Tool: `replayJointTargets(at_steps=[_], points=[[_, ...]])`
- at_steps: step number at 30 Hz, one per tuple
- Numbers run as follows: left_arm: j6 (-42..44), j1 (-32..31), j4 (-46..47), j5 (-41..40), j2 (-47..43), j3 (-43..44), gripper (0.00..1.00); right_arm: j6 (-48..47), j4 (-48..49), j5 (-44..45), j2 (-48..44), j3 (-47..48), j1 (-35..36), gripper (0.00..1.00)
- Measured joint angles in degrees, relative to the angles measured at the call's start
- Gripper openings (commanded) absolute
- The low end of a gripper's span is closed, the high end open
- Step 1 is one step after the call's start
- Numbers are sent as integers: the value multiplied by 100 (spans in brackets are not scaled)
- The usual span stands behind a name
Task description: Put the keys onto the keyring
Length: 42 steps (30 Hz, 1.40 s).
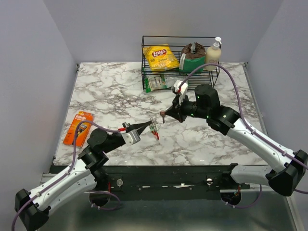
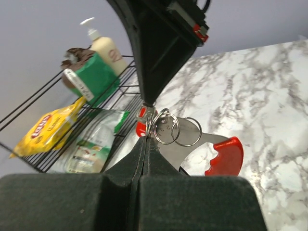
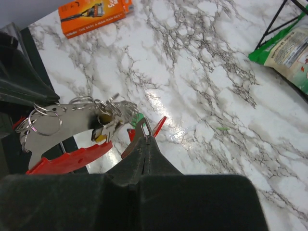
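Note:
My left gripper (image 1: 146, 126) (image 2: 146, 139) is shut on the keyring (image 2: 162, 128), held above the marble near the table's middle. Thin metal rings, a silvery flat piece (image 2: 192, 148) (image 3: 62, 118) and a red loop (image 2: 225, 157) (image 3: 67, 159) hang from it. A green tag (image 3: 137, 118) and a red tag (image 3: 159, 125) show at the bunch. My right gripper (image 1: 166, 114) (image 3: 147, 138) is shut on a small metal key (image 3: 146, 127) by its head, just right of the bunch and close to it. The key's blade hangs down.
An orange razor pack (image 1: 79, 127) (image 3: 94, 12) lies at the left table edge. A black wire rack (image 1: 143, 54) at the back holds a yellow chip bag (image 1: 161, 57), a green box (image 1: 191, 60) and a soap bottle (image 1: 214, 53); a green pouch (image 1: 161, 83) lies on its lower shelf.

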Motion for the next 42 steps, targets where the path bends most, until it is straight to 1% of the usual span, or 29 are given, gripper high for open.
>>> replayJointTargets(at_steps=[7, 13, 22, 29, 31, 33, 37, 39, 42], points=[[160, -48, -326, 804, 153, 219, 0, -654, -415, -737, -127, 2, 0, 0], [293, -59, -651, 1163, 361, 535, 0, -1064, -686, -1410, -153, 9, 0, 1], [774, -319, -1670, 1051, 791, 1119, 0, -1558, -1027, -1633, -450, 203, 0, 1], [997, -424, -2044, 861, 815, 1207, 0, -1716, -1182, -1917, -457, 240, 0, 1], [1036, -424, -2105, 776, 787, 1215, 0, -1753, -1207, -2020, -455, 240, 0, 4], [1060, -424, -2201, 686, 772, 1255, 0, -1775, -1209, -2107, -457, 243, 0, 4], [1082, -426, -2267, 514, 756, 1283, 0, -1731, -1213, -1926, -398, 271, 0, 1], [1084, -426, -2286, 404, 734, 1283, 0, -1589, -1237, -1526, -188, 358, 2, 0], [1099, -426, -2291, 278, 695, 1283, 0, -1276, -1294, -866, 487, 590, -7, 0]])
